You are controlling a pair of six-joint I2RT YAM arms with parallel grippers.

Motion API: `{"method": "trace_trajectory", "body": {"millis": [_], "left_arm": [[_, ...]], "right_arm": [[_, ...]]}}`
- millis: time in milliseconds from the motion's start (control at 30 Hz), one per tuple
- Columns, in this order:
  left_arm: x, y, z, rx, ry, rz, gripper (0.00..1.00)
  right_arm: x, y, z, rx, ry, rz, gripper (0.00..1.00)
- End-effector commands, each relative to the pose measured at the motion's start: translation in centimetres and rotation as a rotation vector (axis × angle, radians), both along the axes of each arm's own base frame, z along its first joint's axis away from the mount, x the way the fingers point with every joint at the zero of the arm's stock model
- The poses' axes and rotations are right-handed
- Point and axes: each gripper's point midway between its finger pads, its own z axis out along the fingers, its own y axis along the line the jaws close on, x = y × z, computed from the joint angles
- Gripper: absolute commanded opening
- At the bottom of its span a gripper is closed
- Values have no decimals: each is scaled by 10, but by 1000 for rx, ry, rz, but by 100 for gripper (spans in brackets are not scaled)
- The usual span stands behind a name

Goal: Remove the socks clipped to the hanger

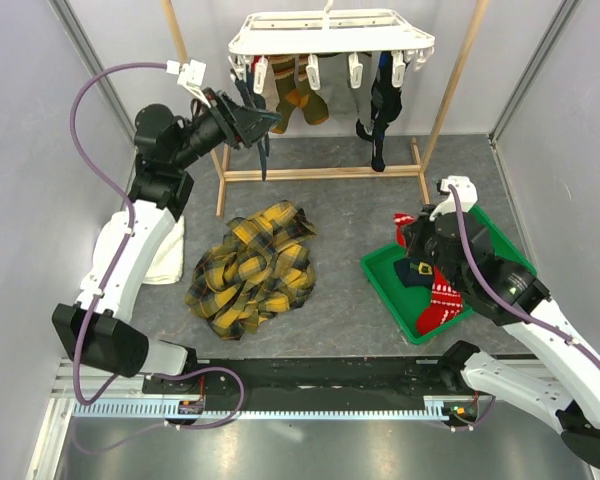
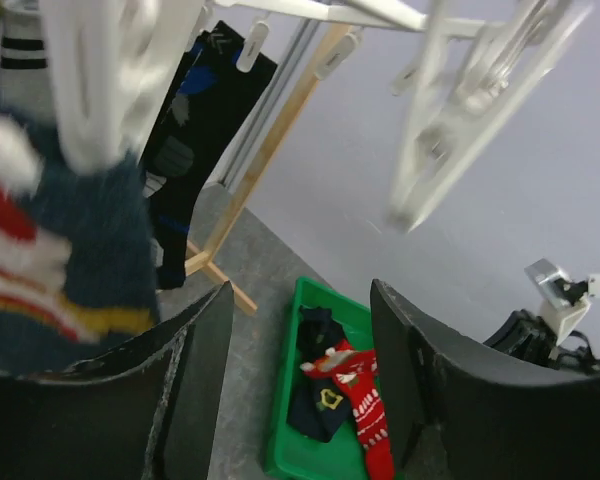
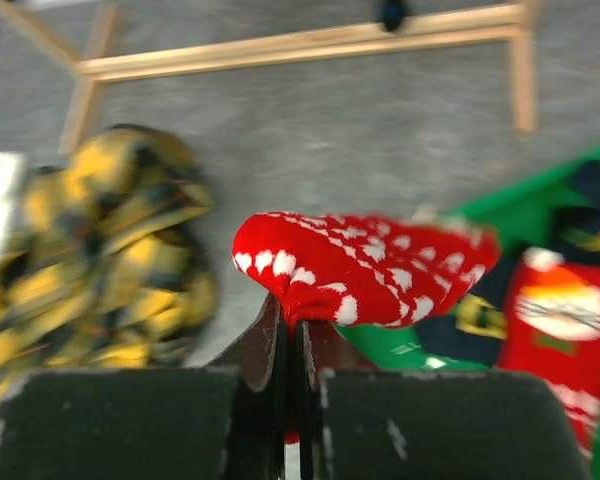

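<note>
Two jobs running: left gripper (image 2: 300,300) spread wide at the hanger (image 1: 330,30), lined up for the clipped navy sock (image 2: 70,260); right gripper (image 3: 290,325) pinched on a red sock (image 3: 360,265) (white-patterned), at the green tray (image 1: 385,295) edge, likely for dropping.

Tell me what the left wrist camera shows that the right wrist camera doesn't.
Left wrist only: the hanger's white clips and a navy sock hanging from them, close to the lens. Right wrist only: the right gripper shut on a red sock, and the plaid cloth. Both: the green tray holding socks, and the wooden frame.
</note>
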Motion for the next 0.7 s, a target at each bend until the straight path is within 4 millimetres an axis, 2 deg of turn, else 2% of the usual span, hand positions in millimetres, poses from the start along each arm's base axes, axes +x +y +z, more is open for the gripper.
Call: {"method": "trace_trajectory", "body": {"millis": [0,133,167,233,267,333,400,533,600,633,667], "left_arm": [[-13,16,4,36,-112,90,66],[-16,31,-14,65,-121,177,68],[-14,33,-26,78,-112,198,69],[-16,44,-26,82,-128,261,69],[-14,47,-35,99,-122,284,69],[-13,60,-37,107,-120,359,69],[-9,71,-46,135,-107,431,69],[-12,90,-46,167,-135,533,71],[-13,97,-43,186,-156,568,74],[-12,98,-45,196,-152,573,75],[-9,98,-45,209,-156,574,75]], "right_arm": [[4,-63,1,-221,6,-262,0],[16,-87,-15,-285,32,-379,0],[18,-89,-30,-300,58,-383,0],[29,-92,-44,-267,80,-411,0],[31,-93,-59,-263,107,-412,0],[40,-96,-72,-223,125,-435,0],[45,-99,-93,-216,169,-457,0],[55,-128,-125,-181,224,-577,1],[53,-139,-143,-170,260,-611,11],[56,-148,-146,-154,263,-635,27],[56,-145,-152,-136,279,-602,39]]}}
